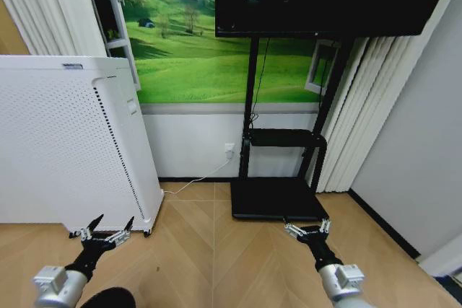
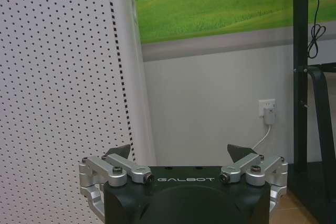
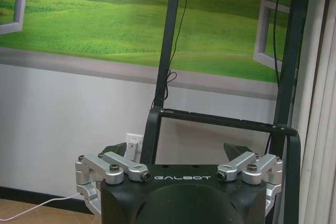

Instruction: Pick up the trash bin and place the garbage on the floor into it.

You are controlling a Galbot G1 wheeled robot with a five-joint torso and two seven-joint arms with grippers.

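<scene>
A: Left gripper hangs low over the floor with its fingers spread, holding nothing; the white perforated appliance stands just beyond it.

B: And the right gripper?

A: Spread and empty too, with the black TV stand just ahead of it.

B: The risk?

A: I can't spot the bin or garbage. Driving or turning to find them could clip appliance or stand.

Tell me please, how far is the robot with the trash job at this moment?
Nothing looks done yet. The left gripper and right gripper are both open and hold nothing, held low over the floor. They face the white appliance and the black stand. Picking up the bin and collecting the garbage are both left.
</scene>
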